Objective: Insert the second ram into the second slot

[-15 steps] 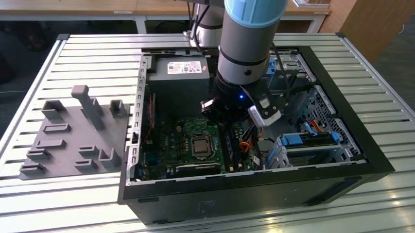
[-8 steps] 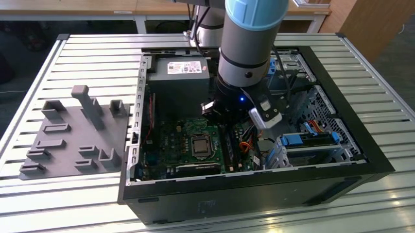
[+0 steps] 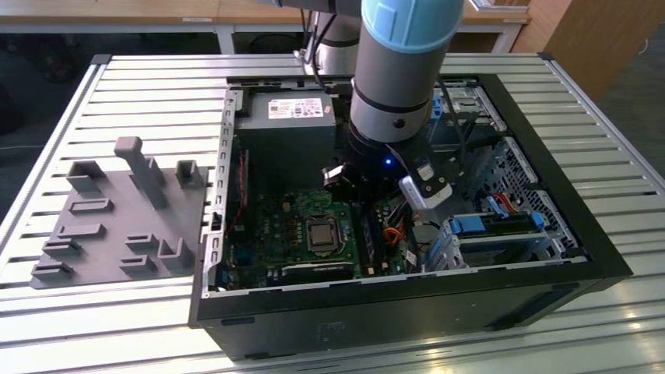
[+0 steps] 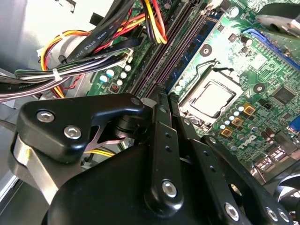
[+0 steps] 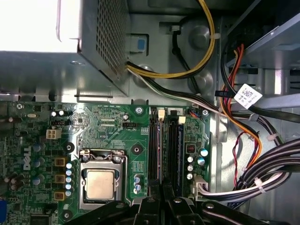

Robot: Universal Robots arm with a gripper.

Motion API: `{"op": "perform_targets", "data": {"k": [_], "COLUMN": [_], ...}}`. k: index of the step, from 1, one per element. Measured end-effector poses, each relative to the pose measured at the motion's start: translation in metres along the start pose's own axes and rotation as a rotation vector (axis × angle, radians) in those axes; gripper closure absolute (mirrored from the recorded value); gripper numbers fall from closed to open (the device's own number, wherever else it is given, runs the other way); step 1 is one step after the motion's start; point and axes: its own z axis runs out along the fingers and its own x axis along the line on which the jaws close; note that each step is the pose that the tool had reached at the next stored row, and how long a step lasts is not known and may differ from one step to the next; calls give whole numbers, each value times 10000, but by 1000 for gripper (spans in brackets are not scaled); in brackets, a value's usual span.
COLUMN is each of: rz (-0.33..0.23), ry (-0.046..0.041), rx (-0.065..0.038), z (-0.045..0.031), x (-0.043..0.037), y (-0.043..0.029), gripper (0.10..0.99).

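Note:
My gripper (image 5: 162,188) is shut, and I see nothing between its two thin black fingers. In both wrist views it hangs just over the near end of the bank of ram slots (image 5: 161,150) on the green motherboard (image 5: 112,126). The second ram (image 5: 179,150), a thin blue strip with dark chips, stands on edge in the slot on the processor side of the bank. In the second wrist view its near end (image 4: 180,77) lies just beside my gripper (image 4: 167,96). In the exterior view the arm (image 3: 400,93) reaches down into the open computer case (image 3: 582,234).
The processor socket (image 5: 100,183) sits beside the slots. Bundled cables (image 5: 262,173) crowd their other side. The power supply (image 3: 286,125) fills the case's far end and a drive cage (image 3: 499,226) its right side. A grey fixture (image 3: 114,218) lies on the slatted table left of the case.

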Motion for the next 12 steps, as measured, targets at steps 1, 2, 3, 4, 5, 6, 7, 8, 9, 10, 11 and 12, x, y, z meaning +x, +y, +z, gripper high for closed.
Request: {"op": "perform_targets", "data": {"k": [1, 2, 3, 4, 5, 6, 7, 8, 9, 10, 11, 12], "rz": [0, 0, 0, 0, 0, 0, 0, 0, 0, 0, 0, 0], "ry": [1, 2, 3, 5, 8, 10, 14, 16, 18, 20, 22, 23], "rx": [1, 1, 0, 1, 2, 1, 1, 1, 2, 1, 1, 0], "z": [3, 9, 14, 21, 30, 39, 47, 55, 62, 70, 77, 83], "x": [0, 0, 0, 0, 0, -1, -1, -1, -1, -1, -1, -1], "y": [-3, -6, -8, -8, -9, -9, -9, -10, -10, -10, -10, -10], "gripper": [949, 949, 949, 949, 949, 949, 949, 949, 949, 949, 949, 949]}}
